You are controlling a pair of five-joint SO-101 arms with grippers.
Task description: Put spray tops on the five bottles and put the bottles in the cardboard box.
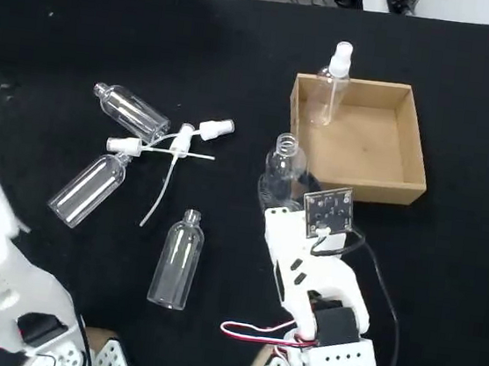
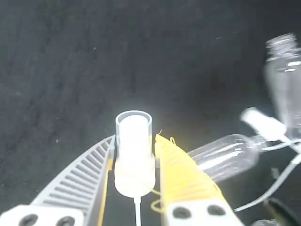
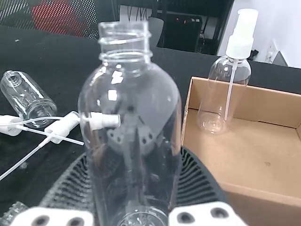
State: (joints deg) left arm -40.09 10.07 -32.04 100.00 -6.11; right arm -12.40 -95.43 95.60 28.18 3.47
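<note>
Bottles of clear plastic are spread over the black table. The right gripper is clamped around the lower body of one open-necked bottle and holds it upright just left of the near-left corner of the cardboard box. Whether bottle and box touch cannot be told. Inside the box, in its far-left corner, a capped bottle stands upright with a white spray top already on it.

The left gripper is closed on a loose spray top. Its white head is pinched between the two jaws and its thin tube hangs down between them.

Left of the box, three uncapped bottles lie on their sides. The far bottle lies at the back. The left bottle lies nearer and farther left, and the near bottle lies closest to the arms. Between the far bottle and the held one, three more spray tops lie in a loose cluster with their tubes crossing. One of them rests just beside the neck of the left bottle.
</note>
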